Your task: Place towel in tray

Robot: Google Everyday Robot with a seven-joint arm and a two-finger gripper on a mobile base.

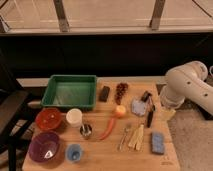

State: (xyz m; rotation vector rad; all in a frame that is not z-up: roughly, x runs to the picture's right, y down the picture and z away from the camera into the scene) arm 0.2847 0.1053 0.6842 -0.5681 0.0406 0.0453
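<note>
The towel is a small crumpled grey-blue cloth lying on the wooden table, right of centre. The green tray stands at the table's back left and holds nothing that I can see. My white arm comes in from the right. Its white gripper hangs well above the table, to the right of the towel. It does not touch the towel.
A black block and dark grapes lie between tray and towel. An orange fruit, red pepper, metal cup, white cup, red bowl, purple bowl, cutlery and blue sponge fill the front.
</note>
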